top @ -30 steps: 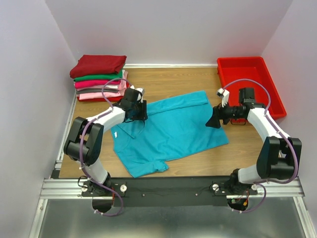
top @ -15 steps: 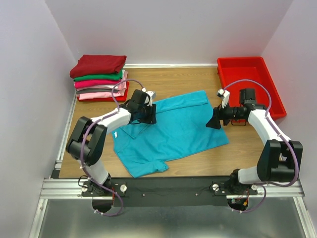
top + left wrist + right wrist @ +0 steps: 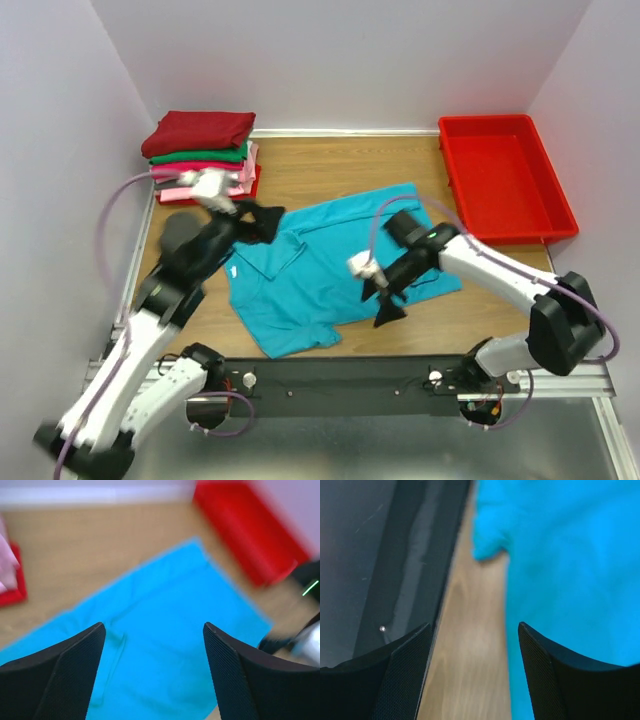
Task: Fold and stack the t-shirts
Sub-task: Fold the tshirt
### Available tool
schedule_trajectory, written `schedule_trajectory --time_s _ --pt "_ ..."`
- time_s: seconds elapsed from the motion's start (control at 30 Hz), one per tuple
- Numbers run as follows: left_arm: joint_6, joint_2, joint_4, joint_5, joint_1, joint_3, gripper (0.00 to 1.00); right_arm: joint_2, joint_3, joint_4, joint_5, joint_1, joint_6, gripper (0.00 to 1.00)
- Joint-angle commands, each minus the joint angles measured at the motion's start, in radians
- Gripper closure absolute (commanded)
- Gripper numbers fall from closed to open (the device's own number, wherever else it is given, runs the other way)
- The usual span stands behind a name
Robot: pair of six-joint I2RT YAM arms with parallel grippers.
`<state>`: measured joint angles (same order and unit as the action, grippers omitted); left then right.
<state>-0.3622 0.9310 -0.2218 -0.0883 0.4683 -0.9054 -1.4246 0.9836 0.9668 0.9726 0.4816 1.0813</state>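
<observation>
A teal t-shirt (image 3: 330,262) lies spread flat in the middle of the wooden table, collar toward the left. Several folded t-shirts (image 3: 200,152), dark red on top, are stacked at the back left. My left gripper (image 3: 262,222) hangs open above the shirt's collar side, and the left wrist view shows teal cloth (image 3: 165,645) and bare wood below its empty gripper (image 3: 154,627). My right gripper (image 3: 388,306) is open over the shirt's front hem. In the right wrist view its gripper (image 3: 473,625) straddles bare wood beside the teal edge (image 3: 570,555).
A red plastic bin (image 3: 505,175) stands at the back right, also visible in the left wrist view as a red bin (image 3: 250,535). The black front rail (image 3: 395,555) runs just beside my right gripper. White walls close in the table on three sides.
My left gripper let go near the collar, opened wider and pulled up and back to the left. My right arm swung from the shirt's right edge to its front hem.
</observation>
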Motion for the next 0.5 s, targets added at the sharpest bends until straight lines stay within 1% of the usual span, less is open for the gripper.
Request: schedule_trajectory --time_s 0.0,0.03,0.07,0.1,0.17,0.2,0.27,0.37,0.4,0.47 --pt "-0.162 -0.293 0.012 0.13 -0.007 0.091 0.12 0.02 -0.043 -0.276 -0.221 0.364 -0.138 0.24" --pt "-0.181 -0.316 -0.041 0.131 -0.007 0.091 0.14 -0.012 -0.021 -0.296 -0.256 0.408 -0.153 0.32" --pt "-0.205 -0.357 -0.068 0.134 -0.01 0.097 0.15 -0.086 0.028 -0.331 -0.293 0.442 -0.2 0.38" --pt "-0.219 -0.376 -0.095 0.15 -0.008 0.1 0.16 -0.114 0.053 -0.35 -0.384 0.515 -0.217 0.41" --pt "-0.236 -0.446 -0.154 0.174 -0.008 0.105 0.18 -0.16 0.088 -0.417 -0.464 0.586 -0.233 0.41" --pt "-0.242 -0.474 -0.163 0.208 -0.01 0.106 0.18 -0.207 0.104 -0.427 -0.507 0.645 -0.235 0.41" --pt "-0.242 -0.561 -0.174 0.242 -0.01 0.103 0.18 -0.253 0.139 -0.459 -0.534 0.708 -0.276 0.41" --pt "-0.236 -0.65 -0.183 0.317 -0.01 0.082 0.18 -0.345 0.187 -0.491 -0.577 0.765 -0.303 0.41" --pt "-0.233 -0.664 -0.185 0.341 -0.008 0.077 0.18 -0.365 0.202 -0.497 -0.613 0.775 -0.307 0.41" --pt "-0.219 -0.693 -0.185 0.348 -0.008 0.065 0.18 -0.421 0.216 -0.508 -0.633 0.788 -0.325 0.41"
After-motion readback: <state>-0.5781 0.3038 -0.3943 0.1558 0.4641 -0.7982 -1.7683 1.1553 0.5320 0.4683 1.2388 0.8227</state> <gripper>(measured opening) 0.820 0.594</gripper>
